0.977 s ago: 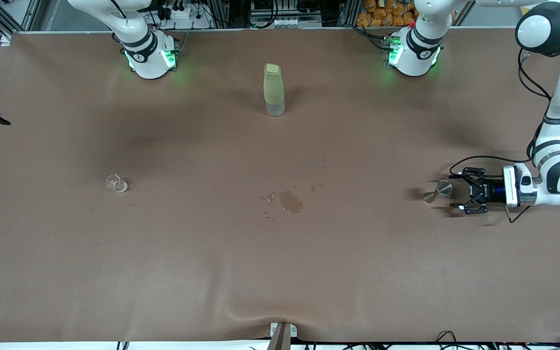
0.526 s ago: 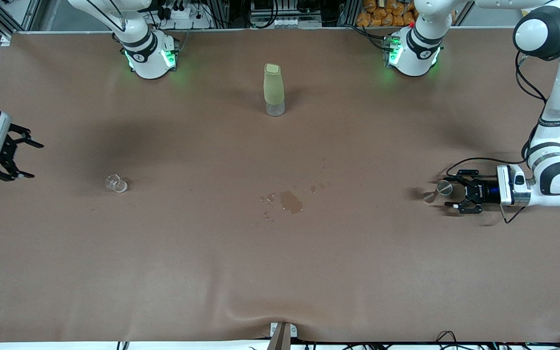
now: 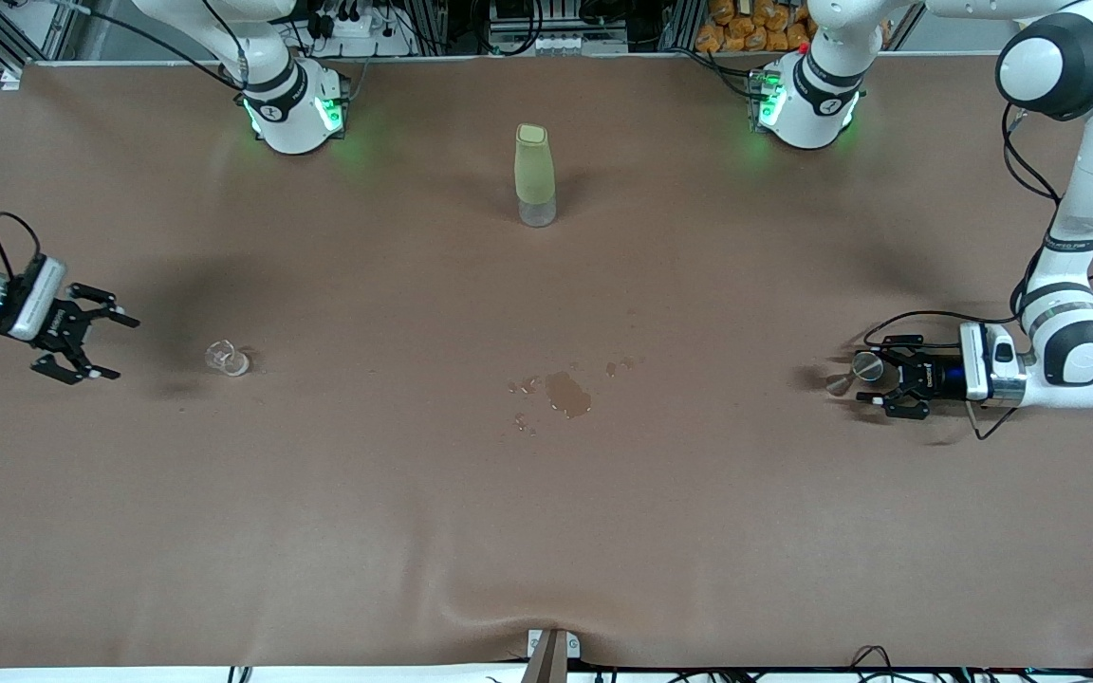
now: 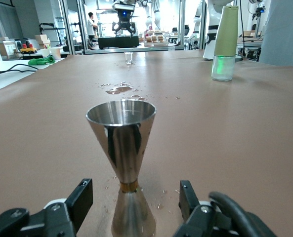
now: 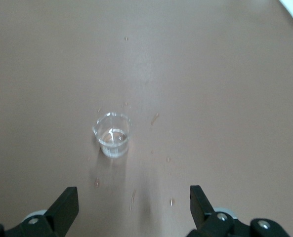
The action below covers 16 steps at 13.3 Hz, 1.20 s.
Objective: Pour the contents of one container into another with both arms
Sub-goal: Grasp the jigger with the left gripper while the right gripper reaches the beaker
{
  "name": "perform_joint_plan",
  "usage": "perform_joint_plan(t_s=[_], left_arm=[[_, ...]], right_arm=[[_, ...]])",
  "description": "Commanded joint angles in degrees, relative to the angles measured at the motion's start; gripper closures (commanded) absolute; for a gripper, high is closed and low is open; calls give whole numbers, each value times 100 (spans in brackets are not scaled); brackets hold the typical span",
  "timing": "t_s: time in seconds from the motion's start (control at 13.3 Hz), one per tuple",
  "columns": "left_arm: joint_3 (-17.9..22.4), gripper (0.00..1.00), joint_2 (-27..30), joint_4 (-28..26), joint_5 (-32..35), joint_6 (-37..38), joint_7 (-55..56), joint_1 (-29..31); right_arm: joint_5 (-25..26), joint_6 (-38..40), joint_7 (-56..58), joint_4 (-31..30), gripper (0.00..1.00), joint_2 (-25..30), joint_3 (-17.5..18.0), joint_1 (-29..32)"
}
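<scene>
Steel jigger (image 3: 852,371); one glass beaker (image 3: 227,358)

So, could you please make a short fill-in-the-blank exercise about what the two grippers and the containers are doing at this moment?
1. The left gripper has its open fingers on either side of a ____ measuring cup, not yet closed on it.
2. The right gripper is open and points at a small clear ____.
3. The tall green bottle stands ____, between the two arm bases.
4. A small ____ wets the table.

Missing words: metal; glass; upright; puddle
</scene>
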State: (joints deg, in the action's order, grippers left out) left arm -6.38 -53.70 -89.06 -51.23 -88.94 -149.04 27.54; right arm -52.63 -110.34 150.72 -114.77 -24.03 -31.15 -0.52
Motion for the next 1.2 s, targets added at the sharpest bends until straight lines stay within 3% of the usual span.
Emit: perform_joint_plan(t_s=[0.0,0.23,0.9,1.13], left_arm=[[23,25,-70,82,-132,-27,-134,-56],[14,41,-167,82,-150,-27,-310,-82],[14,47,-167,82,-247,-27,-328,-109],[14,54,-167,82,-256,-27,-328,-83]], right_arm=[[-825,503,754,130,0,-540,-119,69],[-1503,996,1458,139,0,-1024,-137,175],[-2383,2270,2698,175,0,-1947,-172,561],[-2655,2666,3049,183,0,-2176,-172,650]])
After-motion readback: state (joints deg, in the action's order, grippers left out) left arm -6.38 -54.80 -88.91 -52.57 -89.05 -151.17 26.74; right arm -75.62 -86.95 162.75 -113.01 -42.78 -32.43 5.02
